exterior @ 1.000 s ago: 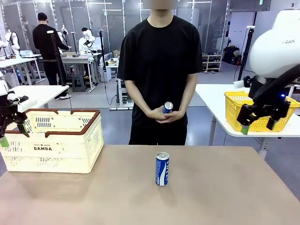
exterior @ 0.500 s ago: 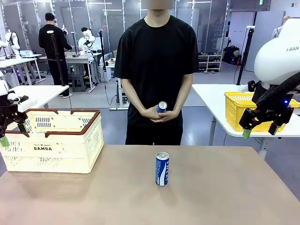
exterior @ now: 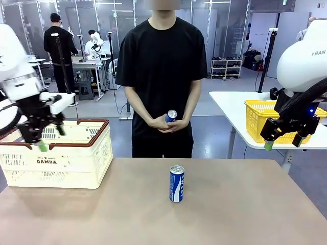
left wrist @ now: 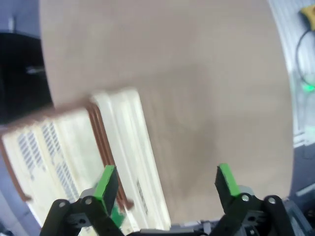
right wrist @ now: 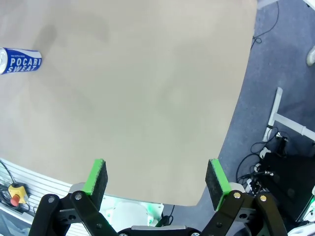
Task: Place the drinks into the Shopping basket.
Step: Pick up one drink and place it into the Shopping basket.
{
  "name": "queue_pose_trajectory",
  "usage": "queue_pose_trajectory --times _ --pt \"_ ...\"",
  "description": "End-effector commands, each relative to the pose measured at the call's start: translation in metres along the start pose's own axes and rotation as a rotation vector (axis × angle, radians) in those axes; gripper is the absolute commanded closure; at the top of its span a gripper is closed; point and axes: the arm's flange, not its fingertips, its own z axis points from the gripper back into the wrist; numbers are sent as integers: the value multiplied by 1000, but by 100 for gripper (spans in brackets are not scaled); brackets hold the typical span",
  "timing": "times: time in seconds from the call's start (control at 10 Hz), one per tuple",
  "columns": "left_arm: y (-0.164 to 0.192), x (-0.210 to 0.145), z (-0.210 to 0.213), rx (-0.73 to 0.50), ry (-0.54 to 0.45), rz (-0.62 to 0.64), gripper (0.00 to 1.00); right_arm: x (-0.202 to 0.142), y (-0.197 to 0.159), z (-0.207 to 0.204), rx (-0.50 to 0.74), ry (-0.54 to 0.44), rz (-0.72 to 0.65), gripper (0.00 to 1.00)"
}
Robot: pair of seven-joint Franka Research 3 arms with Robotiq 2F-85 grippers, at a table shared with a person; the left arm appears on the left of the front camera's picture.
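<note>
Blue-and-white metal is the weak spot here: the slim can (exterior: 177, 184) stands upright and alone near the middle of the tabletop (exterior: 245, 204), well apart from the Shopping basket (exterior: 56, 162) at the robot's left. A can that tall and narrow would likely topple and roll if a finger clips it off-centre or the jaws close too high, near its silver top. The right gripper (exterior: 282, 143) hangs above the tabletop's right part, its jaws spread wide with nothing between them. The left gripper (exterior: 51, 138) hovers above the basket, equally wide and empty. From there, a careless descent could catch the red-brown rim or a handle and drag the basket. If both arms head for the middle at once, they could get in each other's way. At the far side the person's hands (exterior: 164, 124) hold a second can (exterior: 170, 116); setting it down while an arm reaches in risks hand and gripper meeting.
</note>
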Motion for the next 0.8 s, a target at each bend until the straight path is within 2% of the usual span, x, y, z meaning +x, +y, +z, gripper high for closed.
queue_pose_trajectory --times 0.0,0.2,0.7 --pt "8 33 -6 11 -64 -12 0 0 -1 3 -2 6 1 0" --pt "14 66 -12 30 -40 -30 0 0 -1 3 -2 6 1 0" --pt "7 69 -13 5 -49 -42 0 0 -1 3 -2 6 1 0"
